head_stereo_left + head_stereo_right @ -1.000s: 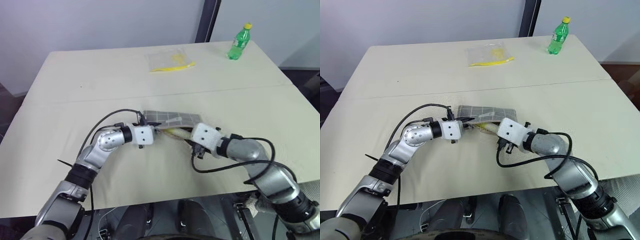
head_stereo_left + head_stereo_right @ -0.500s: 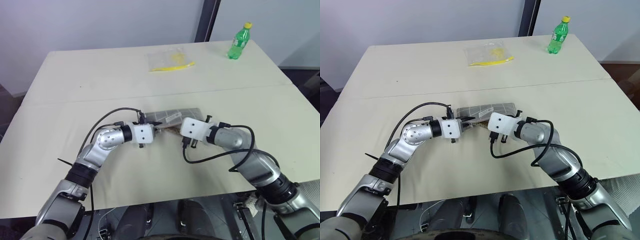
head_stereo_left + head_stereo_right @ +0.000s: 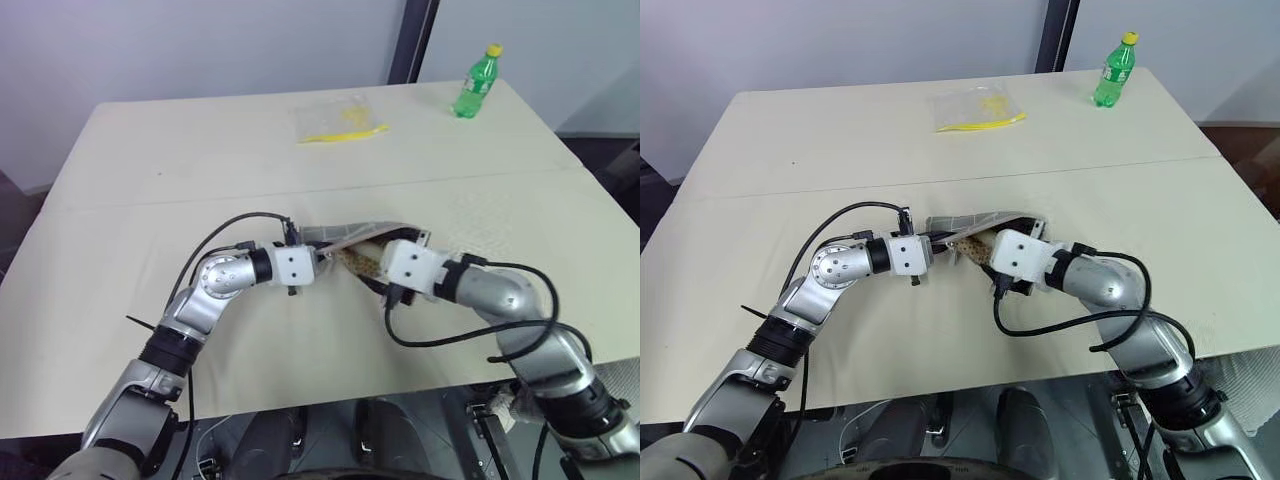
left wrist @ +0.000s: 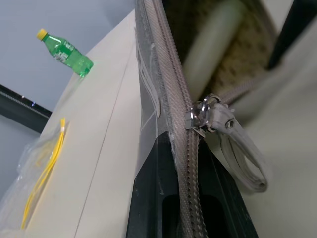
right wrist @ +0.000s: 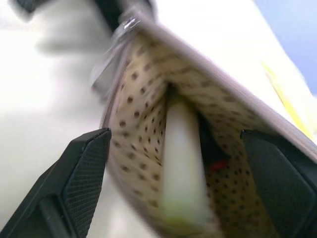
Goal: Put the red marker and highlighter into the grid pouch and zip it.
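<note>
The flat grey fabric pouch with white grid lines [image 3: 355, 238] sits at the centre of the left eye view, on the wide beige table [image 3: 200, 150], its mouth gaping and the dotted tan lining showing. The left gripper [image 3: 322, 254] comes in from the left of the frame, its two black fingers [image 4: 148, 198] shut tight on the pouch's zipper edge, just below the grey zipper pull tab [image 4: 225, 134]. The right gripper [image 3: 375, 282] reaches in from the right, its fingers [image 5: 74, 183] spread wide with one on either side of the open mouth and gripping nothing. Inside the pouch lies the short chunky pale-yellow translucent highlighter [image 5: 181, 158], and beside it a small patch of red [image 5: 218, 165], apparently the slim red marker, mostly hidden. A clear plastic bag with a long thin yellow item [image 3: 340, 122] lies at upper centre, and a green plastic bottle with a yellow cap [image 3: 477, 85] stands at the upper right
</note>
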You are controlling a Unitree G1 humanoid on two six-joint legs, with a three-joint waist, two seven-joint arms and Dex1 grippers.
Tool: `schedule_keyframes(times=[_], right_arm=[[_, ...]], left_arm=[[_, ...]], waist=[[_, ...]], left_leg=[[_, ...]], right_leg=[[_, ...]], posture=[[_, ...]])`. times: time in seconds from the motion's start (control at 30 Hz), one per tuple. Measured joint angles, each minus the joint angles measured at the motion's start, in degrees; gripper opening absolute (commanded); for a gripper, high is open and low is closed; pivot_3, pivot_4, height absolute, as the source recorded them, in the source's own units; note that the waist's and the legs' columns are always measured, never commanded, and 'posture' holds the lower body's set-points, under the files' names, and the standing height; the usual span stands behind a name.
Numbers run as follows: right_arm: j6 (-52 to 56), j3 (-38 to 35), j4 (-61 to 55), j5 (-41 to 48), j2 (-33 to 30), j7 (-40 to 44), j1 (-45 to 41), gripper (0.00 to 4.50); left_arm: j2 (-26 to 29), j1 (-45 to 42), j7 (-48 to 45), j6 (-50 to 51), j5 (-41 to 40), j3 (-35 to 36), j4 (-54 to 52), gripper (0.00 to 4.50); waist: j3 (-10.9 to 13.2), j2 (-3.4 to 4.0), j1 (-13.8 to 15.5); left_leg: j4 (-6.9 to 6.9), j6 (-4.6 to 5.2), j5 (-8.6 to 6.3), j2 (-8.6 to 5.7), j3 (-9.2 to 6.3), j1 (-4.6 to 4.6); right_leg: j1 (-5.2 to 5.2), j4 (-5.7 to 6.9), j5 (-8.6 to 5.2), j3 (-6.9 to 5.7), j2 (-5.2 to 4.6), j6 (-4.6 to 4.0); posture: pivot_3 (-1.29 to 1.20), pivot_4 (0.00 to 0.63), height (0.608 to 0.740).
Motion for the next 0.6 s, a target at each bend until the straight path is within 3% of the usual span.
schedule_keyframes(times=[0.27,0.4,0.53,0.6], right_arm=[[7.36,-7.36,-8.34,13.93,-1.44,5.57,4.05,4.47],[13.94,-13.57,-11.39,27.16,1.88,6.48,7.73,4.47],[20.64,-15.27,-12.73,36.69,3.12,5.75,12.76,4.47],[21.90,-14.53,-12.31,37.38,3.38,4.12,14.63,4.47]], left_arm=[[-0.16,-0.53,-0.10,0.36,-0.11,-0.03,0.02,0.00],[-0.11,-1.48,0.91,0.82,0.56,-0.02,1.05,0.00],[1.02,-2.76,1.95,-1.77,4.09,-1.61,2.03,0.00],[0.59,-3.11,2.99,-2.83,5.53,-2.14,2.48,0.00]], waist=[[0.00,0.00,0.07],[0.00,-0.01,0.15],[0.00,0.00,0.11],[0.00,-0.01,0.09]], left_leg=[[0.03,0.03,-0.02,-0.01,0.00,-0.01],[0.02,0.04,-0.02,0.01,-0.01,-0.01],[0.02,0.05,-0.03,0.01,0.00,-0.02],[0.02,0.05,-0.04,0.00,0.01,-0.02]], right_leg=[[0.04,-0.06,-0.01,0.00,-0.03,-0.01],[0.05,-0.05,0.00,0.00,-0.03,0.00],[0.05,-0.07,0.00,0.01,-0.07,-0.01],[0.05,-0.07,-0.01,0.01,-0.08,-0.02]], posture=[[0.00,0.150,0.740],[0.00,0.150,0.740],[0.00,0.150,0.740],[0.00,0.150,0.740]])
